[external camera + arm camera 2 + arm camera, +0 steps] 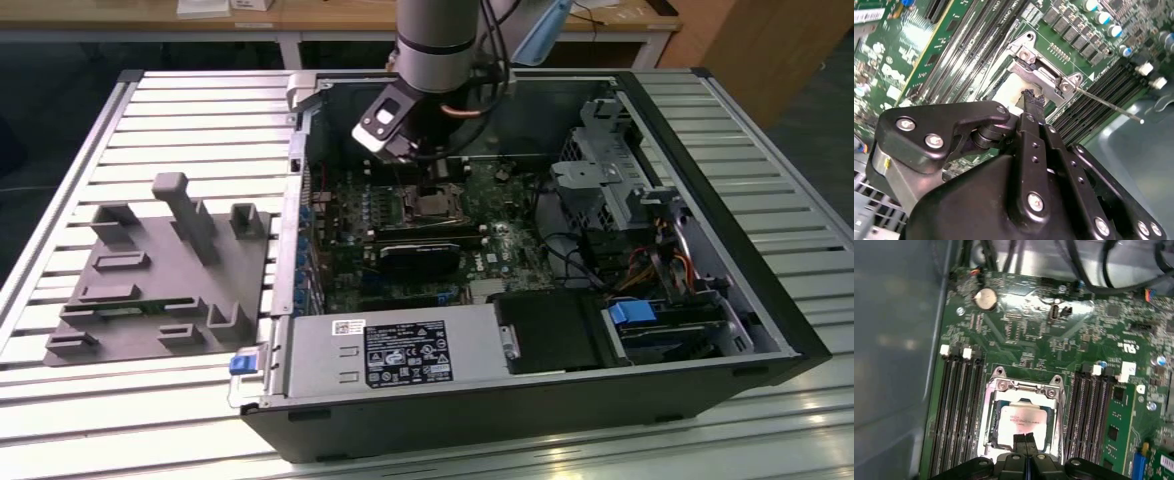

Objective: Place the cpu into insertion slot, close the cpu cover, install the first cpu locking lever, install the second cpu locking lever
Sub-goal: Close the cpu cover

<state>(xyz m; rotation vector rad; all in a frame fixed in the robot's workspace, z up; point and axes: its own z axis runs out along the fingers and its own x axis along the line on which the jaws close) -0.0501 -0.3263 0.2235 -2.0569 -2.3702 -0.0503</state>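
Inside the open computer case, the gripper (430,188) hangs over the insertion slot (430,206). In the first wrist view the cpu (1021,421) lies flat in the slot, its silver-grey top showing. The cpu cover (1026,388), a thin silver frame, lies around the cpu. The two black fingertips (1020,441) are pressed together with nothing between them, right at the cpu's near edge. In the second wrist view one fingertip (1031,100) touches down beside the cover's hinge (1040,75). A thin locking lever (1109,106) sticks out free from the socket corner.
Long black memory slots (958,410) (1090,410) flank the socket on both sides. A black block (420,256) sits on the board just in front of it. A power supply (387,350) and drive cage (625,180) fill the case. A grey fixture (147,270) lies on the exterior view's left.
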